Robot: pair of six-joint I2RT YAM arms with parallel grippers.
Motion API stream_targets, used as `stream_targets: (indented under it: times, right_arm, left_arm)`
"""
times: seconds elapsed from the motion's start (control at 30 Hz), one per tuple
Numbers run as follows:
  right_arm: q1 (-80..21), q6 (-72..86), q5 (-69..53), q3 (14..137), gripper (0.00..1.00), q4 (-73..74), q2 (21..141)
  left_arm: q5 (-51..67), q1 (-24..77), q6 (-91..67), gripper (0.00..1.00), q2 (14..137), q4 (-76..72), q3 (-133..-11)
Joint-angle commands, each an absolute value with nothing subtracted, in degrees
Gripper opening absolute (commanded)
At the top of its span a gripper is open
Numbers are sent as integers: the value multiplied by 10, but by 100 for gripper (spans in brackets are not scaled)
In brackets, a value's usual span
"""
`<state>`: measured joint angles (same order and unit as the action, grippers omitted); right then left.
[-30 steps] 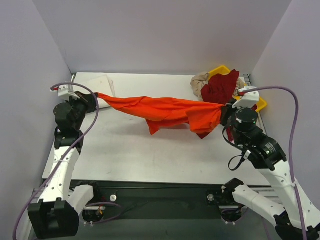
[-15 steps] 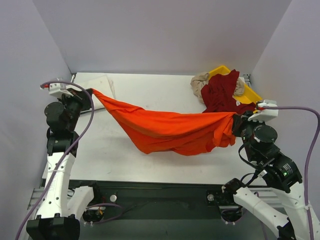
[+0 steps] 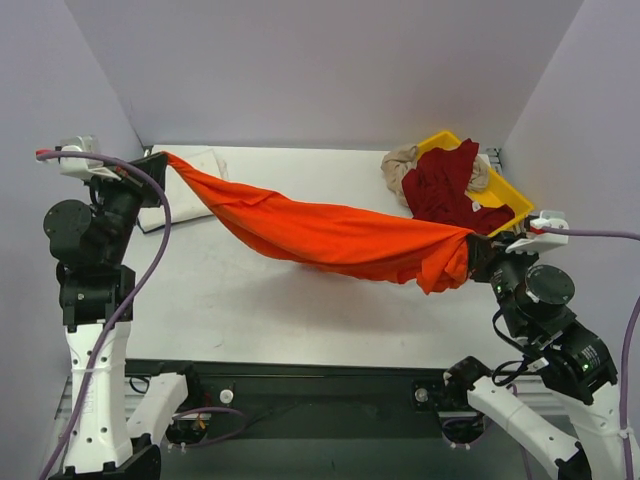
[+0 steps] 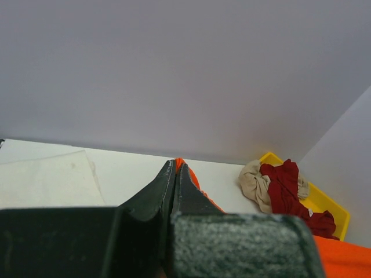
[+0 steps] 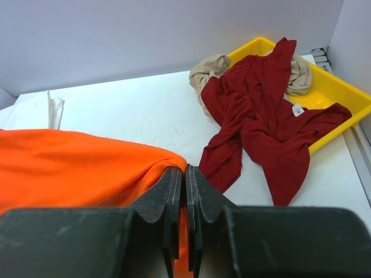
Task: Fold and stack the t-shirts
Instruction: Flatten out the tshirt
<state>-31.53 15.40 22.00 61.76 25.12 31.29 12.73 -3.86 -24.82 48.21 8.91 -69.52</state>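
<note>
Tabletop (image 3: 250,310) under orange t-shirt (image 3: 330,235), pinched by left fingers (image 4: 155,194) and right fingers (image 5: 169,194)

Stretched midair, orange shirt (image 3: 330,235); dark red shirt (image 3: 440,185) crumpled over beige shirt (image 3: 397,163); white shirt (image 3: 195,165) flat, far left

right gripper (image 5: 186,171) apparently pinching orange shirt (image 5: 75,168) | red shirt (image 5: 255,116) overhangs yellow tray (image 5: 333,81)

Our L arm (image 3: 88,300) stands upright at the left edge, wrist high, L gripper (image 3: 157,160) pointing right w/ fingers pinched tight on the orange t-shirt (image 3: 330,235). Our R arm (image 3: 548,312) sits lower at near right, R gripper (image 3: 472,252) aimed left, fingers clamped on the same cloth
</note>
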Motion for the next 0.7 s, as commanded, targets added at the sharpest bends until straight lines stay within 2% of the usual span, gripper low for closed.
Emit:
stream_targets:
  times: [0.0, 0.1, 0.23, 0.33, 0.37, 0.4, 0.43, 0.5, 0.53, 0.67]
  right_arm:
    - [-312, 157, 236, 627, 2, 229, 302]
    - [-312, 153, 272, 622, 2, 222, 322]
    - [-311, 134, 360, 614, 1, 199, 380]
    - [-295, 129, 388, 606, 0, 189, 438]
    - [-287, 134, 385, 602, 0, 187, 462]
    - [-280, 137, 380, 599, 0, 184, 473]
    - [-263, 142, 369, 596, 0, 182, 482]
    - [-247, 154, 347, 586, 0, 178, 505]
    - [-230, 157, 329, 584, 0, 176, 512]
    - [-200, 170, 288, 569, 0, 164, 547]
  left_arm:
    - [155, -41, -222, 0, 510, 114, -731]
    - [203, -40, -226, 0, 593, 99, -744]
    - [208, -38, -256, 0, 727, 25, -760]
    - [202, -23, -254, 0, 849, 21, -826]
    - [198, -7, -245, 4, 901, 28, -844]
    - [186, -4, -240, 16, 924, 34, -857]
    - [179, 15, -234, 41, 944, 41, -878]
    - [150, 41, -213, 54, 976, 55, -879]
    - [137, 50, -202, 66, 979, 56, -862]
    - [73, 90, -186, 71, 915, 26, -754]
